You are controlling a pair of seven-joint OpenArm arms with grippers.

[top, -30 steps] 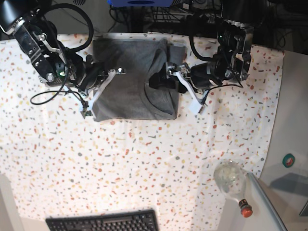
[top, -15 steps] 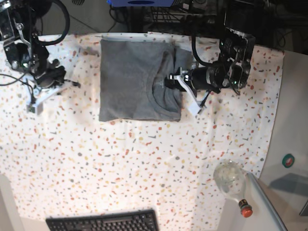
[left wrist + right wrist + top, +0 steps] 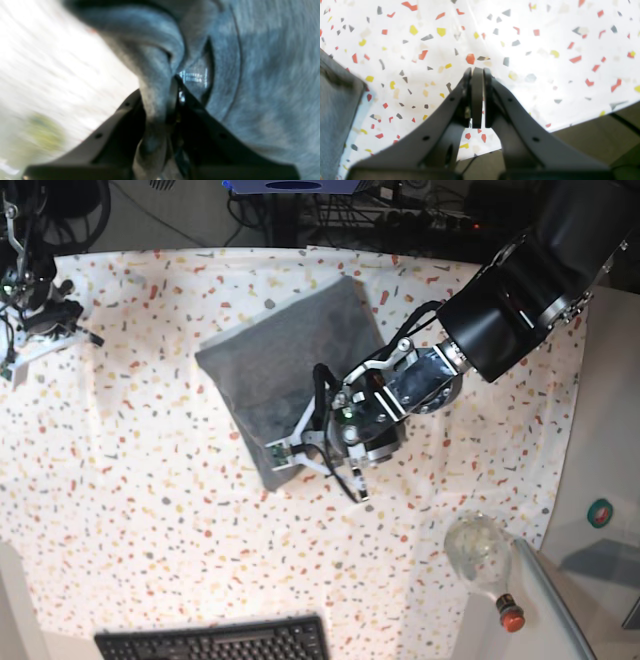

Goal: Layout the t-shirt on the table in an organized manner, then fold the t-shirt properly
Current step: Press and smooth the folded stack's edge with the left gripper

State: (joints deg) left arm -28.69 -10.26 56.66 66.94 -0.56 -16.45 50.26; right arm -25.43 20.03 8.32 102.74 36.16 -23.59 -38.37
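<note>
The grey t-shirt (image 3: 285,360) lies folded and turned diagonally on the speckled table (image 3: 180,510). My left gripper (image 3: 322,395) reaches over the t-shirt's right side and is shut on a bunched fold of it. In the left wrist view the fold (image 3: 155,82) is pinched in the left gripper (image 3: 172,83), beside the pale neckline label (image 3: 193,76). My right gripper (image 3: 45,340) hovers at the table's far left corner, apart from the shirt. It is shut on nothing (image 3: 477,71) over the bare table (image 3: 545,37). A grey fabric edge (image 3: 335,107) shows at that view's left.
A clear bottle (image 3: 480,552) with a red cap lies at the front right, by a plain grey side surface (image 3: 600,460). A black keyboard (image 3: 215,642) sits at the front edge. Cables and equipment run behind the table's far edge.
The left gripper closed on the t-shirt near its neckline and swung it, so the shirt now lies diagonal. The right arm left the shirt's left edge for the far left corner.
</note>
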